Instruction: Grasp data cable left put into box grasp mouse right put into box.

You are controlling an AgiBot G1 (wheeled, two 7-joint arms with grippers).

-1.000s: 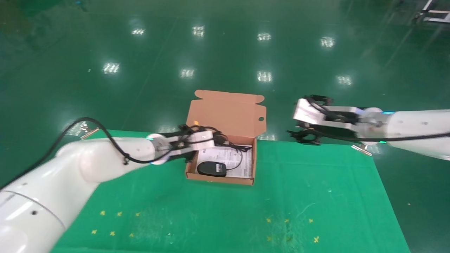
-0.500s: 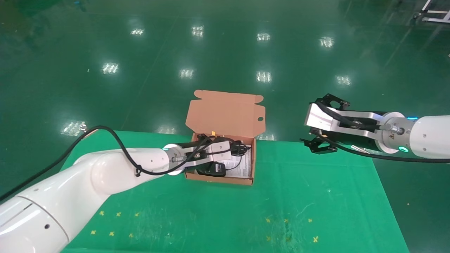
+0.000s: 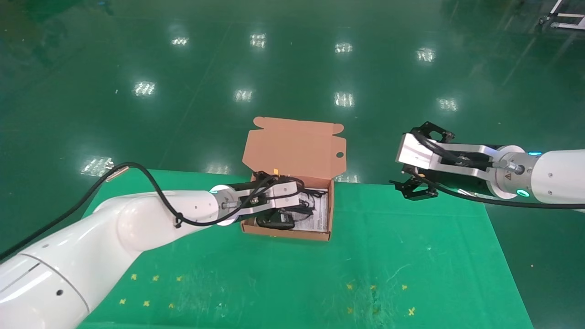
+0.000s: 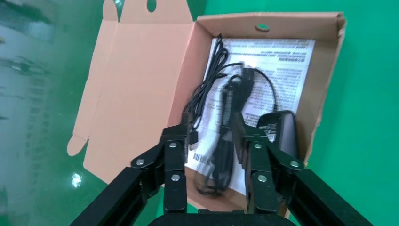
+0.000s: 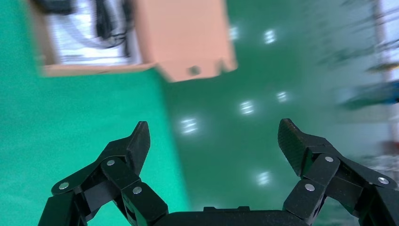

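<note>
The salmon-orange box [image 3: 288,234] stands open at the far middle of the green table, its lid [image 3: 292,148] folded back. The black mouse [image 3: 274,220] lies inside on the white sheet, also seen in the left wrist view [image 4: 281,132]. My left gripper [image 3: 303,201] hangs low over the box interior with its jaws apart. The black data cable bundle [image 4: 225,141] lies between the fingers [image 4: 175,155] on the sheet, with white paper showing beside it. My right gripper [image 3: 413,188] is open and empty, raised over the table's far right edge.
The green cloth [image 3: 388,256] covers the table, with yellow marks near the front. The box sits close to the far edge, with glossy green floor beyond. The right wrist view shows the box [image 5: 94,69] and lid [image 5: 183,33] farther off.
My left gripper moved right from the box's left wall to over its inside and rose a little with the cable, which now hangs loose between the jaws. My right gripper drew back to the right.
</note>
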